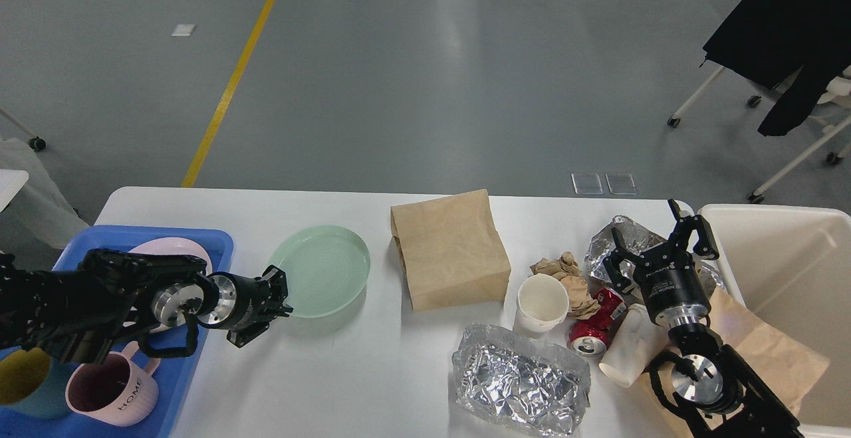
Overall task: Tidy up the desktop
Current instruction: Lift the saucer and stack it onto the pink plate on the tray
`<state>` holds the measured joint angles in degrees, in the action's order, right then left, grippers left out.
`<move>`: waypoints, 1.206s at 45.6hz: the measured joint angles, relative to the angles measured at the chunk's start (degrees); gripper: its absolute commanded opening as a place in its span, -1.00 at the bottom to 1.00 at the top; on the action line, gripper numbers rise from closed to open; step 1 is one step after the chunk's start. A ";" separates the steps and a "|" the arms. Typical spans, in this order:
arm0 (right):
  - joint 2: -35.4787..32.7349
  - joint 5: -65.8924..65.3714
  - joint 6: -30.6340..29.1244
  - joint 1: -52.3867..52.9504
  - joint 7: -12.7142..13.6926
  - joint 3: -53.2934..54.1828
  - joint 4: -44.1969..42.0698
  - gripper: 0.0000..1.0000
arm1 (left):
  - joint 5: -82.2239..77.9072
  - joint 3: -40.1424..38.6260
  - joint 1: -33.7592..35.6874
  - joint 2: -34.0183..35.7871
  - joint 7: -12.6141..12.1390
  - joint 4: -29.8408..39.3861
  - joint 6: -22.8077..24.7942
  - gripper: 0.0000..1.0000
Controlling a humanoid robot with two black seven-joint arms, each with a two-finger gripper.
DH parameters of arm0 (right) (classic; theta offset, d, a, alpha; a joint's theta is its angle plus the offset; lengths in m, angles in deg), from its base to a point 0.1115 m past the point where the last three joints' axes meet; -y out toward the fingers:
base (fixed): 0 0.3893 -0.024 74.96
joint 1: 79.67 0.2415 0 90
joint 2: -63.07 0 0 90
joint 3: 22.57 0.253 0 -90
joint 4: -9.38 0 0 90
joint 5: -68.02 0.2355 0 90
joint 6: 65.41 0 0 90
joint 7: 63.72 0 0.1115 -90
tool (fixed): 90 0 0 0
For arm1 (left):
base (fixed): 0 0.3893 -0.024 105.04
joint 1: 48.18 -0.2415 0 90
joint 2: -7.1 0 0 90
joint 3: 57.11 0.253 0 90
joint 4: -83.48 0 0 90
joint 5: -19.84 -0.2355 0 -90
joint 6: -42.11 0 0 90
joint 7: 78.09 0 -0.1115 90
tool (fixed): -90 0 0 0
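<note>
The white desktop (372, 371) carries dishes on the left and litter on the right. My left gripper (278, 298) is shut above the near-left rim of a pale green plate (324, 268). The plate lies flat, and its shadow shows below its near edge. My right gripper (658, 238) is open and empty. It is held level over crumpled foil (628, 235) and a crushed red can (592, 328) near the right edge.
A blue tray (93, 238) at the left holds a pink plate (169, 252), a pink mug (113, 391) and a teal mug (20, 375). A brown paper bag (452, 255), a paper cup (542, 302), crumpled brown paper (565, 277) and a foil sheet (522, 378) lie mid-table. A cream bin (791, 278) stands at the right.
</note>
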<state>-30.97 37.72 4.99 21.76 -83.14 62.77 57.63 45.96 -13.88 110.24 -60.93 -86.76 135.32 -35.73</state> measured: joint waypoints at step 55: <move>-0.01 -0.03 0.00 -0.01 0.00 0.00 0.10 1.00 | 6.07 27.02 16.84 20.54 2.25 -1.32 13.12 -1.00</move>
<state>-30.98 37.70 4.99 21.75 -83.14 62.77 57.73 52.03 13.14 127.08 -40.39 -84.51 134.00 -22.61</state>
